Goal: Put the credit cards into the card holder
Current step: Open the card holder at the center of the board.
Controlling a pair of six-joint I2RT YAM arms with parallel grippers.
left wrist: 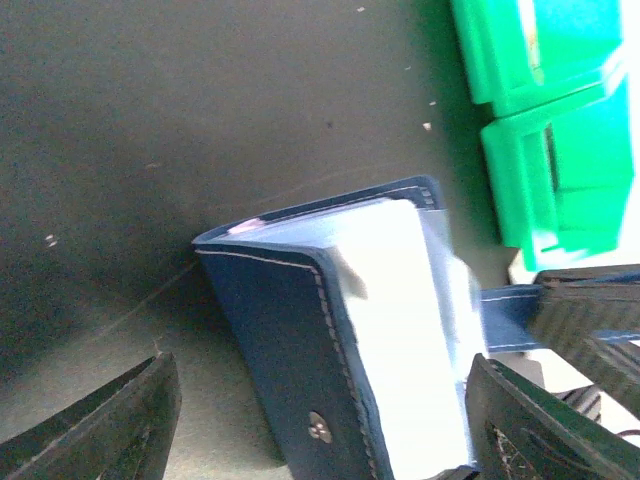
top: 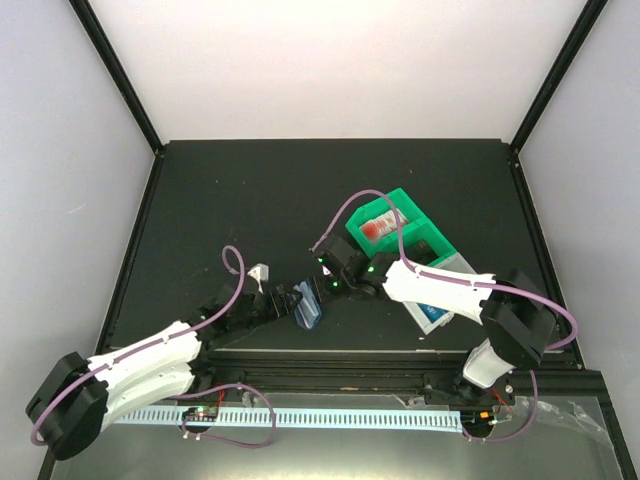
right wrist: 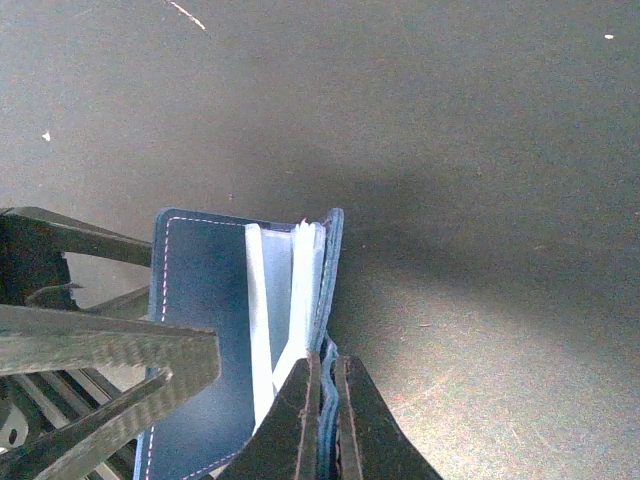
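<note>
The navy card holder (top: 309, 312) is held open above the black table between my two grippers. In the left wrist view its cover (left wrist: 290, 330) with a small pale clasp faces me, and pale inner sleeves (left wrist: 410, 330) fan out. My left gripper (left wrist: 322, 400) is open, with one finger on each side of the holder; it also shows in the top view (top: 290, 300). My right gripper (right wrist: 327, 375) is shut on the edge of the holder's far cover (right wrist: 200, 290) and holds it apart. A bright blue patch, perhaps the credit cards (top: 432, 318), lies in the white bin.
A green bin (top: 400, 232) with a red-and-white item (top: 378, 228) sits behind the right arm. A white bin (top: 445, 300) is partly under that arm. A small white object (top: 261, 272) lies by the left arm. The green bin also shows in the left wrist view (left wrist: 520, 150).
</note>
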